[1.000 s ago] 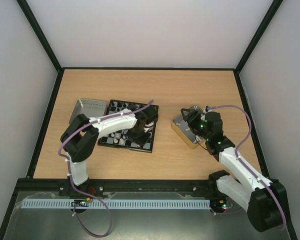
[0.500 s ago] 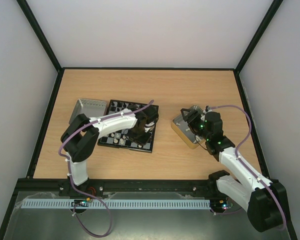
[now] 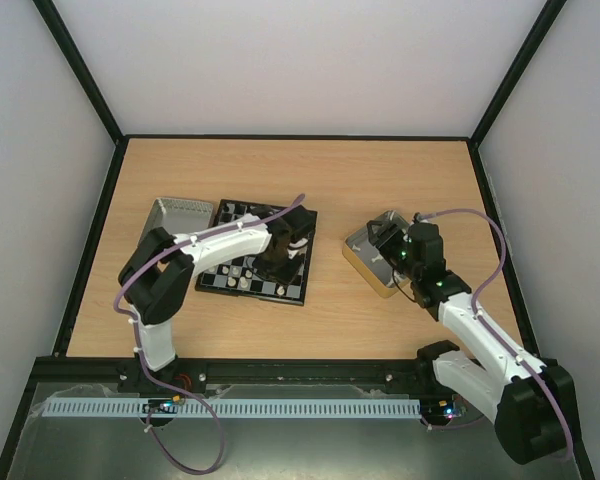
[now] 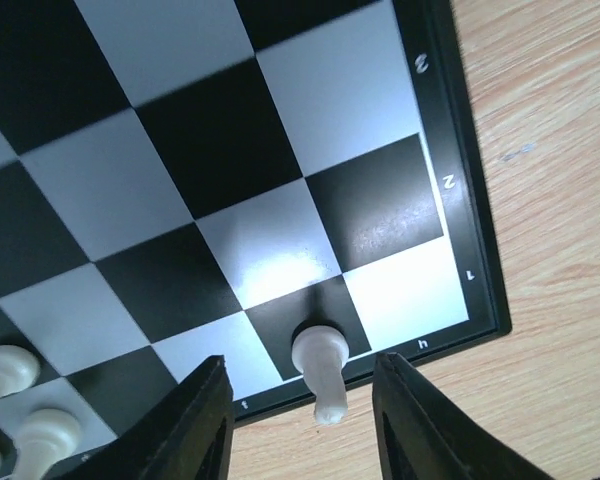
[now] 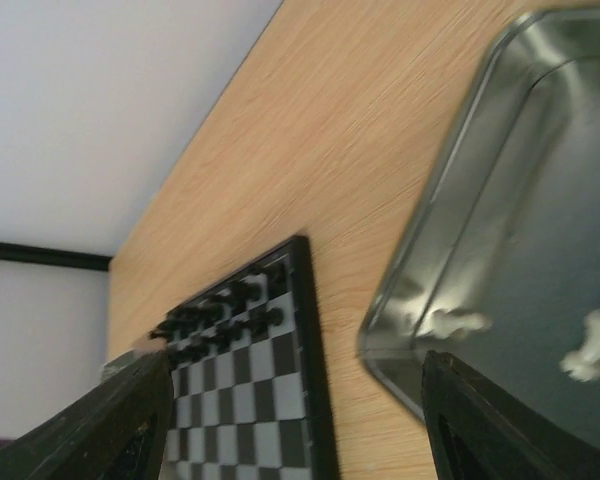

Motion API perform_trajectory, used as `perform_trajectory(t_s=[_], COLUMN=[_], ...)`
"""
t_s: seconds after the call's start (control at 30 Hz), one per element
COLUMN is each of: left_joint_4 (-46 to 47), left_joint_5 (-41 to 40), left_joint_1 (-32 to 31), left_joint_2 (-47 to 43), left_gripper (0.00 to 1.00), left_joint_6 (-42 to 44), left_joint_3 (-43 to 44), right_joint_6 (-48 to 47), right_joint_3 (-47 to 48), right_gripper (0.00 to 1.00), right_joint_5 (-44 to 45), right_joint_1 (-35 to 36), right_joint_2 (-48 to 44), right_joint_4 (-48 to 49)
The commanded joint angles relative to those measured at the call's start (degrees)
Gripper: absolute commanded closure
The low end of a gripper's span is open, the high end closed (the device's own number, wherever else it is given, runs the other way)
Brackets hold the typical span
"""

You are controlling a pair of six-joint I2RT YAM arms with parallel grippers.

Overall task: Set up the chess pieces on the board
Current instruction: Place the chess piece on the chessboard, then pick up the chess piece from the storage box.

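A wooden table (image 3: 380,180) stood between pale walls (image 3: 300,60). A cream pawn (image 4: 320,372) stood upright on a dark edge square of the black-and-silver board (image 4: 230,170). It was between the parted jaws of the left gripper (image 4: 300,370), touching neither. The right gripper (image 5: 295,362) hung wide open and empty over a tin (image 5: 430,250).

Overhead view bright, even; shadows faint on table (image 3: 360,180). White glare patch on board (image 4: 280,270), left close view fairly sharp. Right close view smeared, tin (image 5: 450,200) gleaming.
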Motion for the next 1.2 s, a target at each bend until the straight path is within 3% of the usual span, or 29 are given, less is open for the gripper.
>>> perform_trajectory(t_s=[0.0,0.3,0.47,0.67,0.9,1.17], left_joint_4=[2.20,22.26,33.91,43.26,49.43,49.60], left_joint_5=[-1.48,-0.53,-1.49,-8.03,-13.82,-15.55], left_joint_1=[1.47,4.31,4.48,4.75,4.80,4.86], left_joint_2=[-5.23,-21.17,-30.39,-41.75,-52.15,-54.23], left_gripper=[0.57,0.55,0.53,0.46,0.34,0.32], left_joint_6=[-0.60,-3.24,-4.53,-3.26,-2.15,-1.73], left_joint_3=[2.19,-7.72,-15.92,-23.66,-31.10,-32.12], right_joint_6=[-9.51,-17.76,-18.39,-17.19,-14.69,-13.13], right_joint_3=[5.30,13.30,15.56,16.52,17.84,18.13], right_gripper=[0.33,0.47,0.48,0.53,0.60,0.73], right_joint_5=[10.44,19.47,18.97,15.87,15.85,16.21], right_joint_1=[-0.04,-1.17,-1.20,-1.00,0.65,1.77], right_joint_2=[1.39,16.81,22.83,28.90,34.02,37.16], right_joint_4=[-9.32,-20.69,-22.57,-21.72,-21.28,-20.98])
